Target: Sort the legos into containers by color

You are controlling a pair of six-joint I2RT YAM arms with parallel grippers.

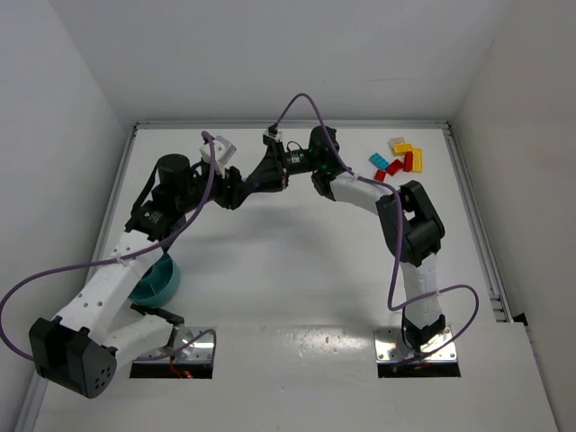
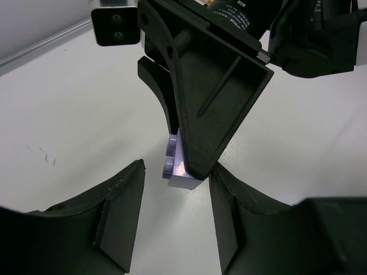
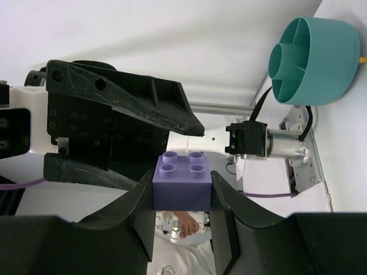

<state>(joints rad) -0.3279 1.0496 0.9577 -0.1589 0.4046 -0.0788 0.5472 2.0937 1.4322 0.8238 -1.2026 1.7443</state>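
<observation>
The right tool (image 3: 182,197) is clamped on a purple brick (image 3: 181,175); the left tool (image 2: 175,197) is apart just before it. A mistimed release could drop the brick.

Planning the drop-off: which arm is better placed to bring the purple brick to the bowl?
Left, probably. The bowl sits beside its base, and the open left gripper flanks the brick held by the right gripper.

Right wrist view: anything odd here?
Purple brick is clamped in the right claw, with the open left claw right at it too: two claws at one brick, well away from the teal bowl.
</observation>
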